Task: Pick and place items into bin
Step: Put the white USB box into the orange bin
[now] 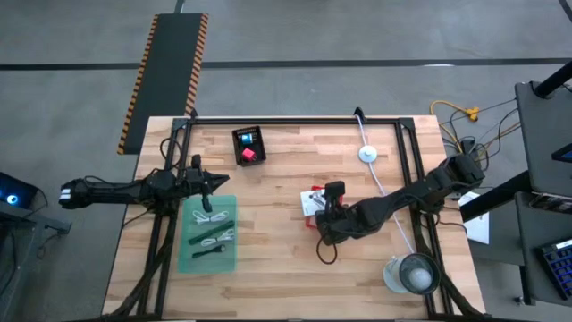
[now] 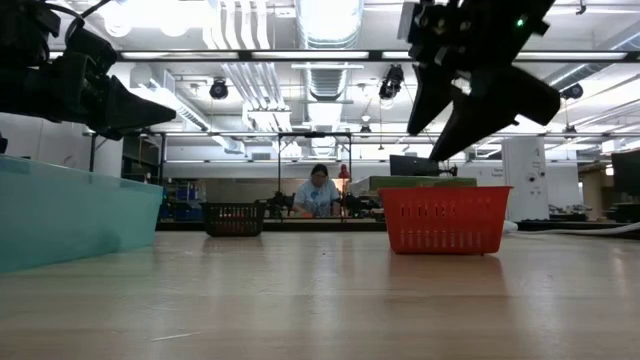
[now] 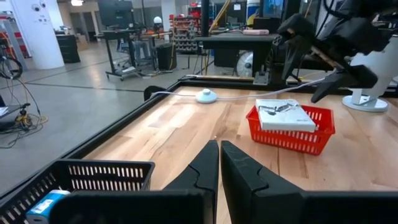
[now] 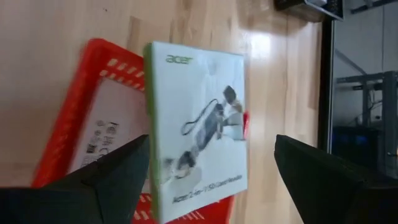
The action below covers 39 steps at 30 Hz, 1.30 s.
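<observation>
A red basket (image 1: 309, 199) stands mid-table. One white printed packet (image 4: 199, 124) lies on its rim, and a second packet (image 4: 102, 140) lies inside. My right gripper (image 4: 211, 138) hangs open above the basket, clear of it, as the low view (image 2: 448, 120) shows. My left gripper (image 3: 219, 168) is shut and empty, held over the far end of the teal bin (image 1: 207, 237). Black and white cable pieces (image 1: 214, 228) lie in the bin. A black basket (image 1: 248, 143) at the back holds a blue cube (image 1: 244, 139) and a red cube (image 1: 249, 155).
A lamp with a round white base (image 1: 411, 273) stands at the near right. A white puck (image 1: 367, 154) with a white cable lies at the far right. Black frame rails run along the table's left, right and far sides. A person sits in the room far behind the table (image 2: 317, 192).
</observation>
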Each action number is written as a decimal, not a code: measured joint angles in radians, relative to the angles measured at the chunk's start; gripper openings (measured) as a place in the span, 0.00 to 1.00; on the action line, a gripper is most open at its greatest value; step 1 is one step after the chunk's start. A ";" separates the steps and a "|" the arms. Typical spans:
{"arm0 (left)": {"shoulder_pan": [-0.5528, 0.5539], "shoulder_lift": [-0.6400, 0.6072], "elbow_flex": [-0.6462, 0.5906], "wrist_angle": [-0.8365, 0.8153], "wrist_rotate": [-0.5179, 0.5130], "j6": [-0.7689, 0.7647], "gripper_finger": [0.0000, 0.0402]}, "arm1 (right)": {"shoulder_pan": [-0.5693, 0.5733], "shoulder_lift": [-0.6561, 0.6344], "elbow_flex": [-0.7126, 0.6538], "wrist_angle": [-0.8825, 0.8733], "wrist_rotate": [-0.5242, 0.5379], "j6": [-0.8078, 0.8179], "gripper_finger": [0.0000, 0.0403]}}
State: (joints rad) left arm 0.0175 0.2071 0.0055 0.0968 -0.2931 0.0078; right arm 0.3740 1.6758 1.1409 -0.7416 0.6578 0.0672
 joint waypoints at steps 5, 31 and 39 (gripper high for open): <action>0.000 0.001 0.000 0.000 0.001 0.000 0.00 | -0.001 -0.001 0.013 -0.003 -0.003 0.000 0.81; 0.000 0.000 0.000 -0.001 0.000 0.005 0.00 | 0.035 0.152 -0.006 0.018 0.171 -0.096 0.81; 0.000 0.000 0.000 -0.001 0.001 0.005 0.00 | 0.035 0.152 -0.006 0.017 0.174 -0.070 0.81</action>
State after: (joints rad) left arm 0.0175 0.2066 0.0055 0.0958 -0.2926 0.0128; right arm 0.4088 1.8282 1.1347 -0.7246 0.8318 -0.0029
